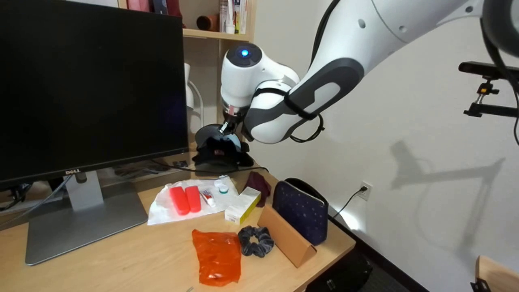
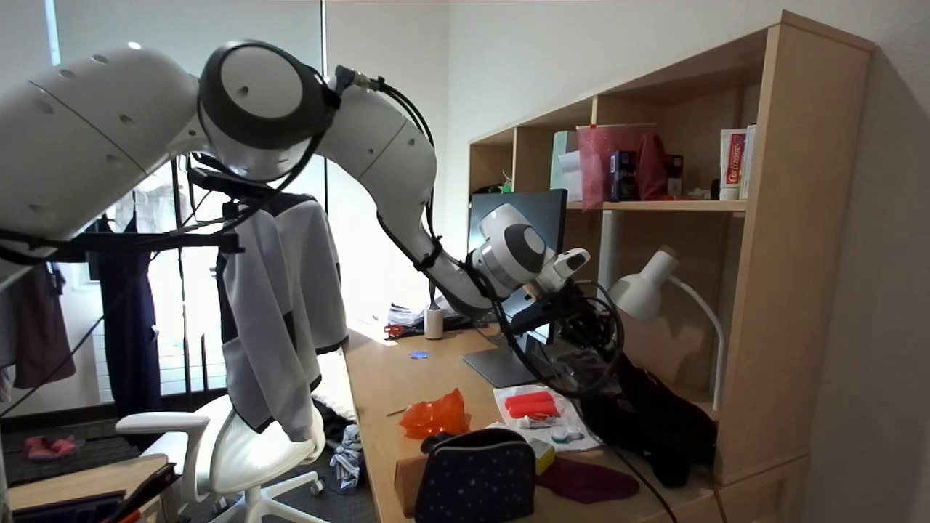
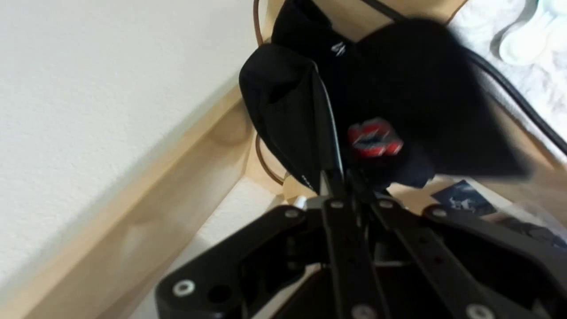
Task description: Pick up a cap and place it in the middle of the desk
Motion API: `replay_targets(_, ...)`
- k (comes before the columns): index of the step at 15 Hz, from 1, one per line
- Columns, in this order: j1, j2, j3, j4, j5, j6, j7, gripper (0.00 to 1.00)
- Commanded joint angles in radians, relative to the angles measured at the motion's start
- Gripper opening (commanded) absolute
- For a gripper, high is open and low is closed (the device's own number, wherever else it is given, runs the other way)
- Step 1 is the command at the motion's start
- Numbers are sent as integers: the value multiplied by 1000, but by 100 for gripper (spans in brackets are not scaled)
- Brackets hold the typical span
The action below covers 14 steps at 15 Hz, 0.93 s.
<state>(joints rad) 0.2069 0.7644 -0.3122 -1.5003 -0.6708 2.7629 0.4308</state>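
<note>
Gripper (image 3: 342,179) pinches black baseball cap (image 1: 208,136) by one edge — bulk below the pinch — so upward lift probably precedes carrying toward middle of desk (image 1: 121,257).

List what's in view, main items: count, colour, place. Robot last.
desk: 1, tan, central
shelf unit: 1, tan, above desk
monitor: 1, black, on desk
lamp: 1, white, by shelf unit
cap: 1, dark inside, clamped in gripper
other caps: count unclear, black, beside monitor
sheet: 1, white, on desk
red pieces: 2, red, on sheet
tube: 1, mostly white, on sheet
lidded case: 1, white and green, on sheet
fabric: 1, maroon, near sheet
carton: 1, white and yellow, beside fabric
pouch: 1, dark blue, on desk
folded case: 1, brown, beside pouch
scrunchie: 1, grey, beside folded case
bag: 1, orange, beside scrunchie
chair: 1, white, beside desk
arm: 1, white and grey, over desk
gripper: 1, black, shut on cap
</note>
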Motion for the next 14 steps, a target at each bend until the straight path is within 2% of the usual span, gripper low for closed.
replay_targets(1, 53, -147, -74, -163, -26, 85, 69, 8)
replay_targets(4, 70, -207, -98, -211, -42, 109, 74, 8)
replay_targets(6, 60, -233, -75, -235, -24, 104, 32, 9)
replay_targets(7, 41, -233, -41, -239, 6, 82, -9, 34)
replay_targets(8, 19, -235, -3, -249, 32, 67, -56, 34)
replay_targets(9, 49, -202, -56, -198, -2, 76, 20, 14)
replay_targets(11, 40, -203, -29, -217, 6, 75, 2, 26)
replay_targets(12, 40, -204, -26, -221, 6, 75, 2, 58)
replay_targets(14, 35, -169, -13, -196, 4, 54, -35, 61)
